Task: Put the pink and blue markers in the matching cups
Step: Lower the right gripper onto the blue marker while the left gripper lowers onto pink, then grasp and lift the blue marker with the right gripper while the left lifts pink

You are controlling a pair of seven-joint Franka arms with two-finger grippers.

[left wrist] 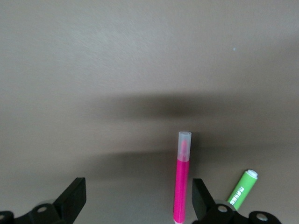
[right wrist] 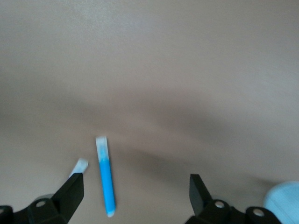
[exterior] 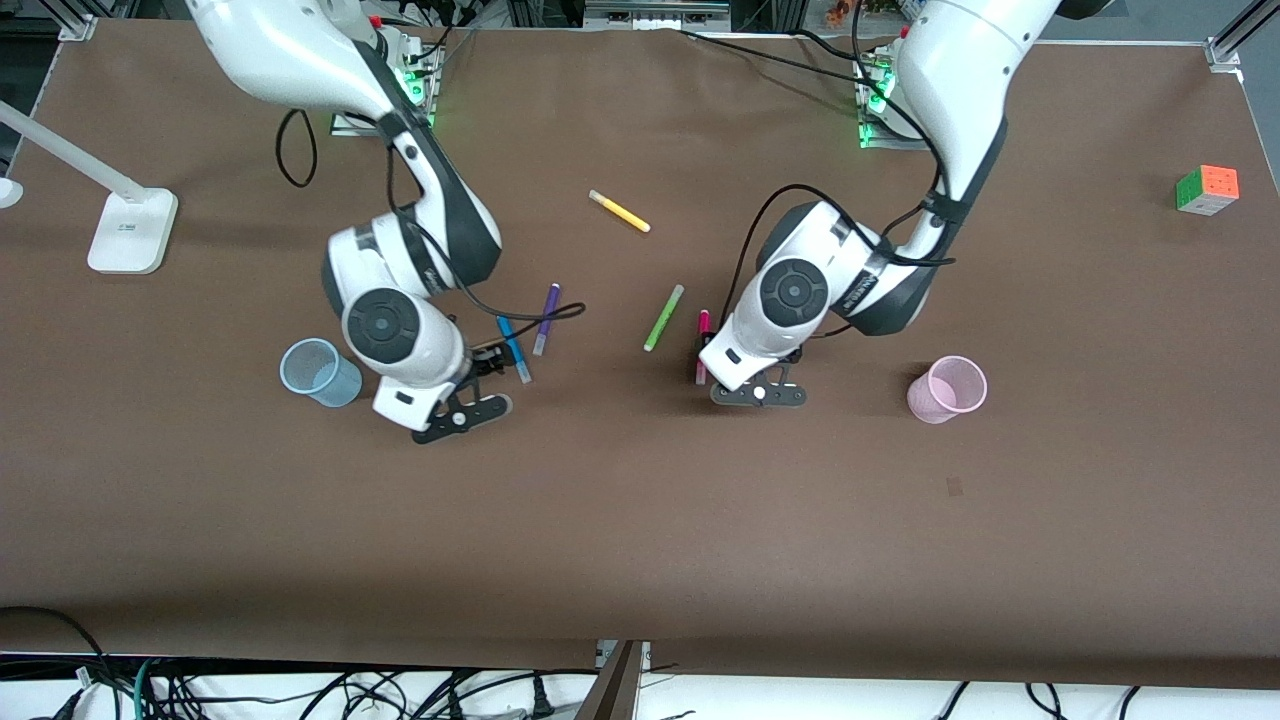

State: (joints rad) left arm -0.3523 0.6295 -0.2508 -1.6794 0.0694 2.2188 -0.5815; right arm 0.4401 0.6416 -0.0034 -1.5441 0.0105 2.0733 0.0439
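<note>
The left claw (left wrist: 135,203) is hanging spread over the pink marker (left wrist: 181,179), which is lying flat on the tabletop (exterior: 640,520) beside the green pen (left wrist: 242,190); the front view is hiding only the middle of that marker behind the claw. The right claw (right wrist: 135,200) is hanging spread over the blue marker (right wrist: 105,175), with the purple pen (exterior: 546,318) lying just beside it. The blue cup (exterior: 318,372) is standing toward the right arm's end, the pink cup (exterior: 948,389) toward the left arm's.
</note>
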